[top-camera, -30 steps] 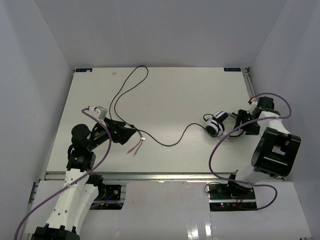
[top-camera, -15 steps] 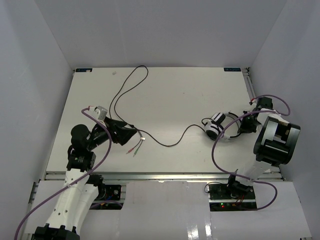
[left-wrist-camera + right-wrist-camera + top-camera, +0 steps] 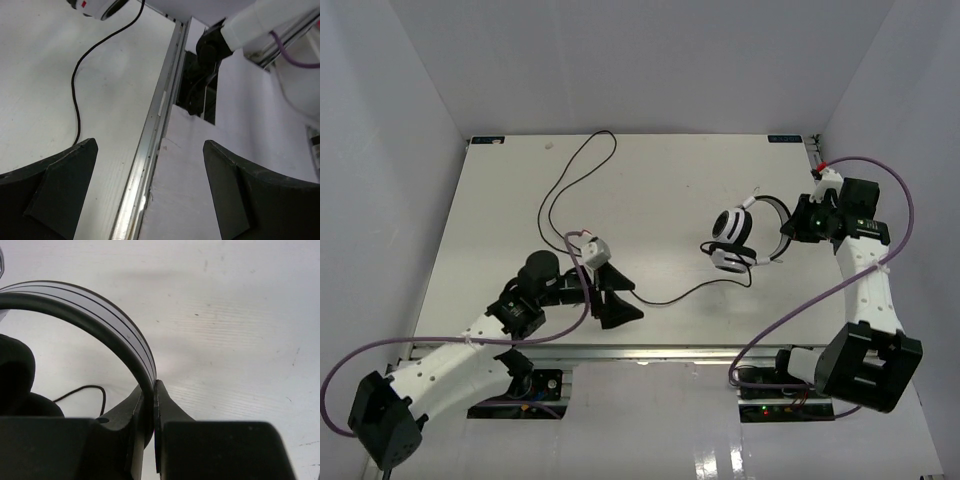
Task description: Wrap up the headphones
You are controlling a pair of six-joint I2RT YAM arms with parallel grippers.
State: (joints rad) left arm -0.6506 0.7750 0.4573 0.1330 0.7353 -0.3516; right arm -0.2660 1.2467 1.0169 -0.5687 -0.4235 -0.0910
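I have the right pincer (image 3: 154, 390) clamped on the headphones (image 3: 732, 240) by the band. The left pincer (image 3: 150, 145) gapes wide and empty, with the cable (image 3: 75, 100) just beside it.

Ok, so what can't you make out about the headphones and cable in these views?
- Cable plug end: in the top view the left gripper covers it; in the left wrist view the cable passes behind a finger.
- Headphones: in the left wrist view only one ear cup's rim shows, cut off by the top edge.
- Ear pads: in the right wrist view, cut off by the left edge and the right gripper.
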